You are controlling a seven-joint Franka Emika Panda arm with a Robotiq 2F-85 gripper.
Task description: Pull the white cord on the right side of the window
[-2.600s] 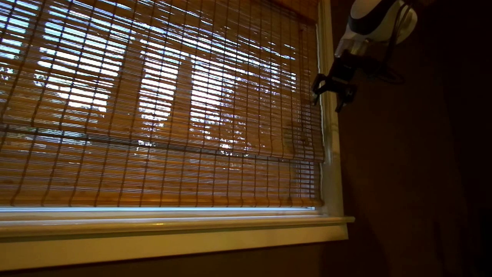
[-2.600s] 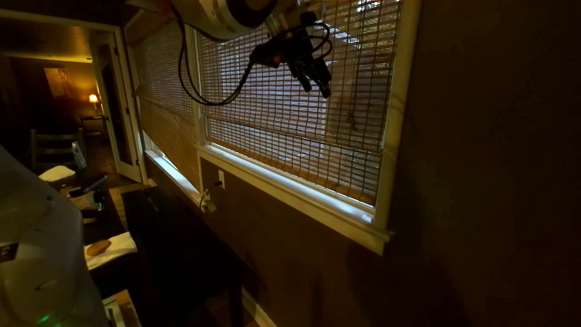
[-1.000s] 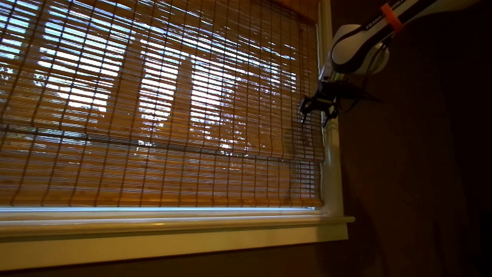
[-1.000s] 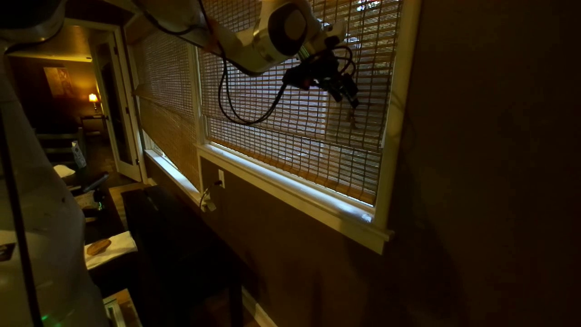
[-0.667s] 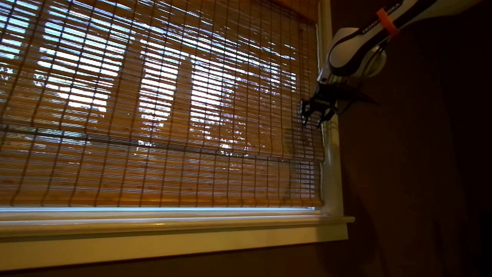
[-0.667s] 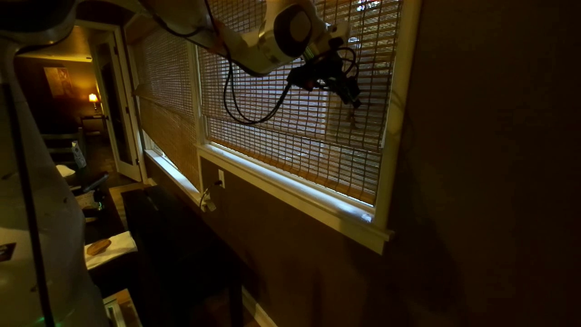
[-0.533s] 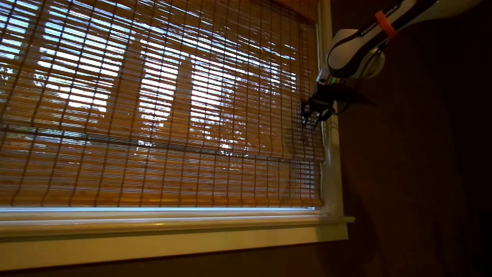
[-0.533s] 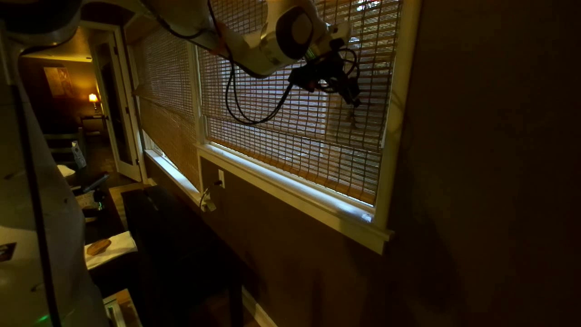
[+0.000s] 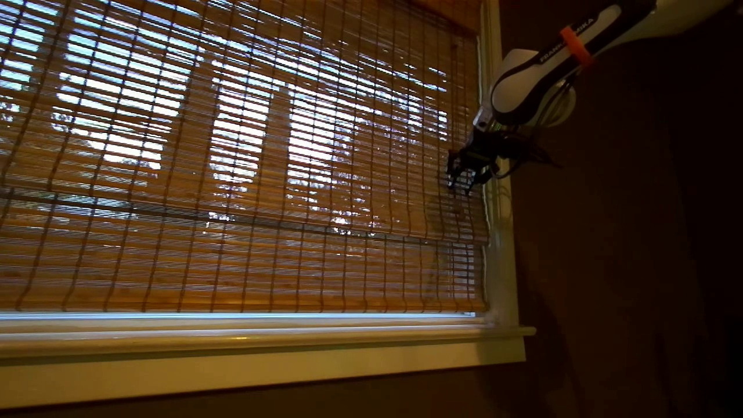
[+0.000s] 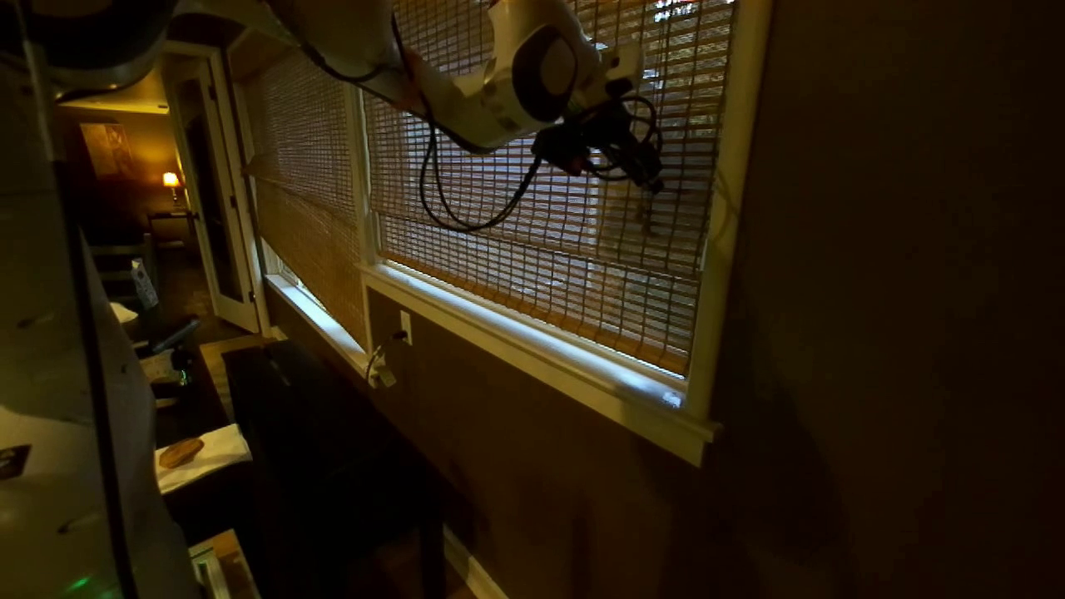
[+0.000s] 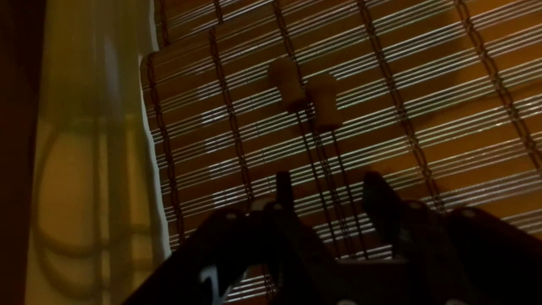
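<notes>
My gripper [image 11: 328, 182] is part-way open in front of the brown slat blind [image 9: 348, 191], close to the right upright of the window's white frame [image 9: 506, 273]. In the wrist view two thin strings [image 11: 348, 190], dark against the light, run through the gap between my fingers [image 11: 284, 186]; whether they lie between the fingers or behind them I cannot tell. Two wooden knobs [image 11: 324, 101] end these strings, just past the fingertips. Both exterior views show the gripper [image 9: 458, 188] over the blind's right edge. A white cord cannot be made out; it is hidden or out of view.
The sill [image 10: 532, 333] juts out below the blind. A black cable loop [image 10: 474, 225] hangs from the arm [image 10: 541, 75]. Lower down are a plugged-in wall outlet [image 10: 405, 327] and a dark piece of furniture [image 10: 324, 433]. Bare wall [image 9: 598, 244] lies right of the frame.
My gripper has come down and across from the frame onto the blind's right edge. During the last second its fingers have drawn closer together. The blind looks the same.
</notes>
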